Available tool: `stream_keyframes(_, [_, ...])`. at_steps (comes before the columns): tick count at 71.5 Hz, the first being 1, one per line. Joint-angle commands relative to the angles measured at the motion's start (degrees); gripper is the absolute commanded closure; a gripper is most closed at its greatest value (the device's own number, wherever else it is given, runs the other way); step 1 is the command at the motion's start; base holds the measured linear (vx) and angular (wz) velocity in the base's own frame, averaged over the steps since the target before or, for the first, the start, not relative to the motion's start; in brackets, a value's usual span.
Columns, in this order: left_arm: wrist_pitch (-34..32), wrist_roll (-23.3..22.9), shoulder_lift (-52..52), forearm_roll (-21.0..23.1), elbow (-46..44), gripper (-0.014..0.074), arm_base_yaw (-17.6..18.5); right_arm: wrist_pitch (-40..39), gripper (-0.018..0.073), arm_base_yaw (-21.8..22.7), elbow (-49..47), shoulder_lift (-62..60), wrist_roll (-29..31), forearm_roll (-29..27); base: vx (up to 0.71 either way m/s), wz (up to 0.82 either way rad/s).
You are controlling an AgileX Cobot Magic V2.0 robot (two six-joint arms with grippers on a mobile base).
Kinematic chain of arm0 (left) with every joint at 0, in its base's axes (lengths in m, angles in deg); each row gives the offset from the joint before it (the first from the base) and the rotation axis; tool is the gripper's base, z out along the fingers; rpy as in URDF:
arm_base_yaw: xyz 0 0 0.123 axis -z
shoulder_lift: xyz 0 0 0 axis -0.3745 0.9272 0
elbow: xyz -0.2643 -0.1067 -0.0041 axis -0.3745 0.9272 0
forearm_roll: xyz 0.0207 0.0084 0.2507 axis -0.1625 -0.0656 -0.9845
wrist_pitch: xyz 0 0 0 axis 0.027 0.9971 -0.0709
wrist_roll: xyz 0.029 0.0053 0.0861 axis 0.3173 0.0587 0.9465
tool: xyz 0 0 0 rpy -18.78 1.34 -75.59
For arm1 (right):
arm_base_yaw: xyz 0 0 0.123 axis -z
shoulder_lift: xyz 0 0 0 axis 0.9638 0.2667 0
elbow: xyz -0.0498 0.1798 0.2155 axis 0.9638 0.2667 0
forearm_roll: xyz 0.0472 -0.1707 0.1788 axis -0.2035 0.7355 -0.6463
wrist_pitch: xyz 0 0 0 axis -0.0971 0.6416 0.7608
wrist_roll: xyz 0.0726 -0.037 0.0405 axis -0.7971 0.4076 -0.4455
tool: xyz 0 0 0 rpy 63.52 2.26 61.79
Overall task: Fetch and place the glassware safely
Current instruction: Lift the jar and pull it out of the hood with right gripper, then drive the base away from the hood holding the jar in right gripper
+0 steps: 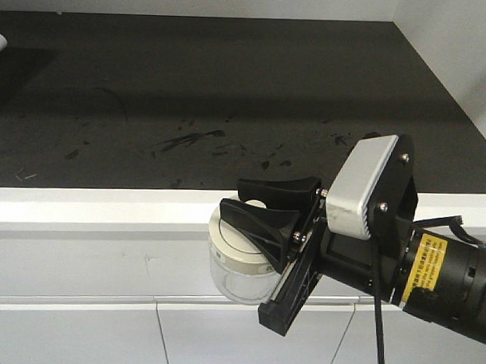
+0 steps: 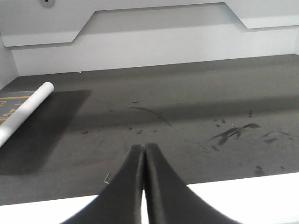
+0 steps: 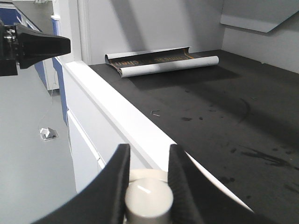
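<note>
1 arm has the load: the right gripper (image 1: 242, 199) pinches the upright jar (image 1: 233, 269) by its lid knob (image 3: 148, 200), just outside the counter's white front edge (image 1: 106, 205), with the dark worktop (image 1: 230, 94) beyond, while the nearby left gripper (image 2: 144, 148) is pressed together and empty.

- The dark tabletop (image 1: 230, 86) lies open across its middle and right, so a claw has wide room to pass there.
- A rolled sheet (image 2: 23, 114) takes up the far-left corner.
- The back wall (image 2: 154, 46) and the right wall (image 1: 471, 62) close the tabletop in.
- The white front rim (image 1: 106, 205) stands between the open surface and the jar (image 1: 236, 274), which the right claw (image 1: 246, 200) holds out in front.
- The left claw (image 2: 144, 186), fingers together, hangs in front of the rim further left.
</note>
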Motion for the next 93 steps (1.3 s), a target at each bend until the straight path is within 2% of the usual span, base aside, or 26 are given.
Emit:
stream_keyframes(1, [-4.2,-0.6,0.2,0.4,-1.4,0.0603,0.4,-3.5,0.0559,0.0,-1.7,-1.5,0.5,-2.3,0.00,0.00])
stream_keyframes(55, [-4.2,-0.6,0.2,0.4,-1.4,0.0603,0.4,-3.5,0.0559,0.0,-1.7,-1.5,0.5,-2.3,-0.01,0.03])
stream_keyframes(93, [-4.2,-0.6,0.2,0.4,-1.4,0.0603,0.4,-3.7,0.0559,0.0,-1.7,-1.5,0.5,-2.3,-0.04,0.35])
